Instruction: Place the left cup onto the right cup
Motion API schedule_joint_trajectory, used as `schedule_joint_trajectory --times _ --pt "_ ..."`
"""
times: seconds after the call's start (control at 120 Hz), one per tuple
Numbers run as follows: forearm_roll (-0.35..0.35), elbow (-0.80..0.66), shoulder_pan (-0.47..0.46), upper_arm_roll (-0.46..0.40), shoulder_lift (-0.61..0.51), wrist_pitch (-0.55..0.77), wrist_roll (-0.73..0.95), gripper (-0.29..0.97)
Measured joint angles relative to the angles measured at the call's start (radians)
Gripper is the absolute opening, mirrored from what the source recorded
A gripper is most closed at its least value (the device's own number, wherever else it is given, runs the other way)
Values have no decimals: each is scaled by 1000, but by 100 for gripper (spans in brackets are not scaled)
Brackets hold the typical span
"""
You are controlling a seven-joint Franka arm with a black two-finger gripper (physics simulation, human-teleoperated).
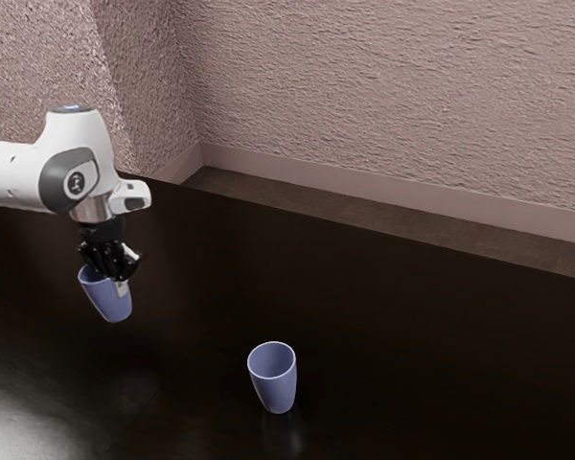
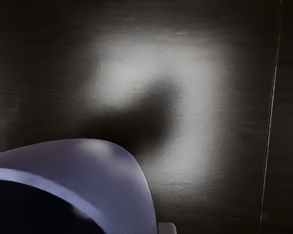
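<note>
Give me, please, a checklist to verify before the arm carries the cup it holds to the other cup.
1. Grasp: ok. The gripper is shut on the rim of the held cup.
2. Lift: ok. The held cup hangs above the table and does not touch it.
3. Held cup upright: not ok. It is tilted, with its base leaning toward the exterior view's right.
4. Target ready: ok. The standing cup is upright on the table with its mouth open upward.
5. Alignment: not ok. The held cup is to the exterior view's left of the standing cup, not over it.
6. Firmness of the grasp: cannot tell.
</note>
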Motion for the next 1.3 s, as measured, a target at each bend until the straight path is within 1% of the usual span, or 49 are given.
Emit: schedule_joint_trajectory --times 0.375,0.892,1.3 --pt "0 47 -22 -7 -2 -37 0 -10" --pt "-1 117 -135 -8 -1 -110 -43 -10" --pt "0 142 -196 -10 3 -129 -90 -10"
